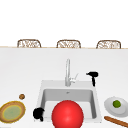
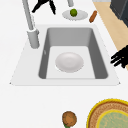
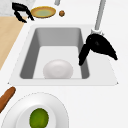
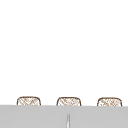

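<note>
Hovering at the sink's (image 1: 40,93) front-left corner, the left hand (image 1: 38,113) had its fingers curled, gripping nothing. One bowl (image 2: 69,62) sat right side up in the basin, off to that hand's right, so it was the nearer one. Right hand (image 1: 92,74) hung beside the faucet (image 1: 67,72), fingers loose, pointing down. Counted one lime (image 1: 116,103) on one plate (image 1: 110,106).

Red ball (image 1: 67,114) and rolling pin (image 1: 116,121) cut off by the front view's lower edge
</note>
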Robot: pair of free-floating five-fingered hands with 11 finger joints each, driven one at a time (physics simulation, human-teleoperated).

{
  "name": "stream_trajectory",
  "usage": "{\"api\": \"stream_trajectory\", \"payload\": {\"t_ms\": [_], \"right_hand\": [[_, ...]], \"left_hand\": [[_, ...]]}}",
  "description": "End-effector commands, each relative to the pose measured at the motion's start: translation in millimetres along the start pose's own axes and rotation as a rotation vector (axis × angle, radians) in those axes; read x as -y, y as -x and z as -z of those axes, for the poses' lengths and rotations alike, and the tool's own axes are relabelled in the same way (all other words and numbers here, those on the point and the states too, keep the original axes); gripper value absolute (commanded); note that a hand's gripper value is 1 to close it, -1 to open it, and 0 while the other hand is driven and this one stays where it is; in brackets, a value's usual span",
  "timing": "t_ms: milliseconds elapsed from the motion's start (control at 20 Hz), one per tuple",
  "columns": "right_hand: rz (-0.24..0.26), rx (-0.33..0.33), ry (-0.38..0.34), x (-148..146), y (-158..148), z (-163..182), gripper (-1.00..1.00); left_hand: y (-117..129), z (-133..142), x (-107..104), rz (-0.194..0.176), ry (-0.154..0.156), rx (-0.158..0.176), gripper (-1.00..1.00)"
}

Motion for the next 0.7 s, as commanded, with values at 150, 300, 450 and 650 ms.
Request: {"api": "stream_trajectory", "payload": {"t_ms": [150,300,450,650], "right_hand": [[-0.019,-0.067,0.044,20,-27,33,-1.0],[-0.018,-0.086,0.043,29,-41,43,-1.0],[-0.017,-0.099,0.035,33,-57,56,-1.0],[-0.025,-0.116,0.041,41,-79,72,-1.0]], "left_hand": [[0,0,0,0.0,0.0,0.0,0.0],[0,0,0,0.0,0.0,0.0,0.0],[0,0,0,0.0,0.0,0.0,0.0],[0,0,0,0.0,0.0,0.0,0.0]]}}
